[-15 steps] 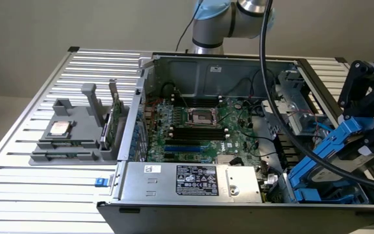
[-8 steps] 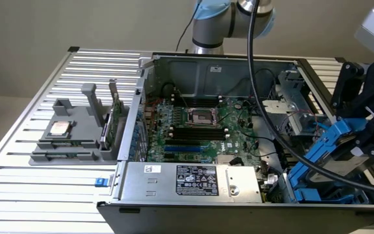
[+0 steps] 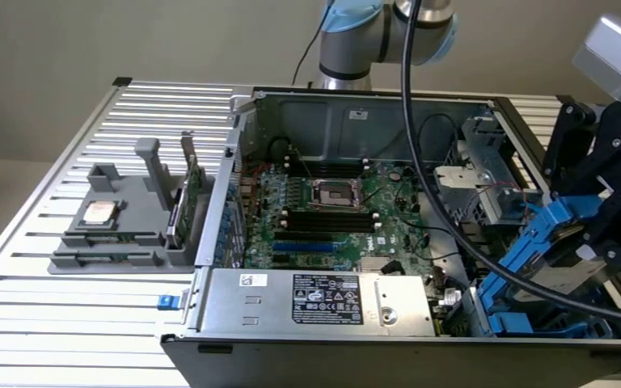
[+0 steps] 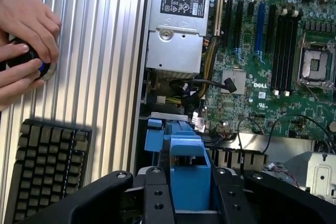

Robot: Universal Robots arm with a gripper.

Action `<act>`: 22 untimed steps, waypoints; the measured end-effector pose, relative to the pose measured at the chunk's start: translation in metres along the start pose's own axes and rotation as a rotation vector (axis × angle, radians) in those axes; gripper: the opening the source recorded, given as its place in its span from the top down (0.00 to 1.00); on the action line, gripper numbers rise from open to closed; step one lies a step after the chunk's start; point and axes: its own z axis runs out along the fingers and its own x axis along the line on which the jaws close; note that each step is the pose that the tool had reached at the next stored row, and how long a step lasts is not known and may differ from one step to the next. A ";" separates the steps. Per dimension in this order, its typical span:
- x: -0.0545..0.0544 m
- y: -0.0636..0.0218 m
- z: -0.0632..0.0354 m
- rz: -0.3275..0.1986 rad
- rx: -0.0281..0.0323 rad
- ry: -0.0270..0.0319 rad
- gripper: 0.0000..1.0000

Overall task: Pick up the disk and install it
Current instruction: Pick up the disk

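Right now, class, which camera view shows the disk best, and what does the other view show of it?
The exterior view: the disk shows along its length in its blue carrier, gripped by the pincer over the computer case at that view's right. The wrist view gives the carrier's blue end, clamped between the pincer's fingers.

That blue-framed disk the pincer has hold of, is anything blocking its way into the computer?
Nothing solid that shows. The pincer grips the disk at the open case's edge. Loose black cables lie inside just past it, beside the power supply; whether they cross its path cannot be told.
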 end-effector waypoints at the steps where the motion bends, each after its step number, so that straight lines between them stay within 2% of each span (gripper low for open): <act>1: 0.000 0.0005 0.0002 0.000 0.0014 0.0000 0.60; 3: 0.000 0.0014 0.0004 0.000 0.0041 0.0002 0.47; 5: -0.001 0.0019 0.0007 0.000 0.0065 0.0005 0.47; 6: -0.002 0.0021 0.0009 0.001 0.0075 0.0006 0.41; 16: -0.006 0.0040 0.0020 0.001 0.0172 0.0027 0.41; 22: -0.006 0.0040 0.0020 0.001 0.0327 0.0043 0.43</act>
